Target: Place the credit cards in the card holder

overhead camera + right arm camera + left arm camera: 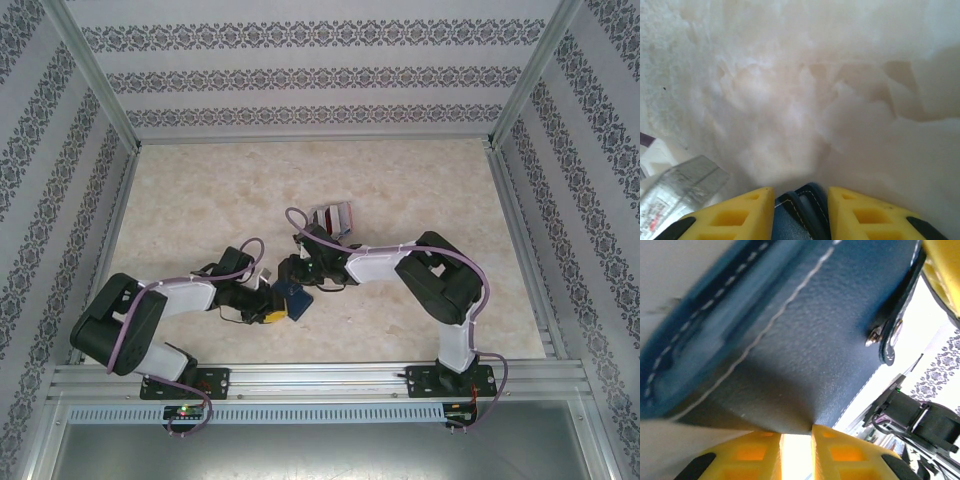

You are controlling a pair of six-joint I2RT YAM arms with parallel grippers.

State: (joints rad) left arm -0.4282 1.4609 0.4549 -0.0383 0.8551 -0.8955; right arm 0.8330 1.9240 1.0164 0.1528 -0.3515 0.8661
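The left gripper (797, 432) sits under the holder (805, 340), its yellow fingers (755, 455) nearly together with the holder's lower edge at their tips. Whether they pinch that edge or only prop it I cannot tell, since bright light shows through the slit between them. Either way the likely purpose is support: the holder appears raised and tilted above the table (200, 190), near the middle just in front of both arms, with its snap (896, 332) tab hanging loose at one side (so it looks unfastened). The right gripper (801, 195) reaches it from the opposite side but has not yet closed on it, with the navy stitched edges filling the gap between its fingertips. Holds on opposite edges would let the arms spread the flaps and expose a sleeve, which I judge to be the step in hand. The cards (335, 217) lie in a small pile on the table just behind the right wrist, apart from the holder, and a silvery card (682, 185) is among them. None looks loaded yet, so one gripper would need to move away to fetch a card.
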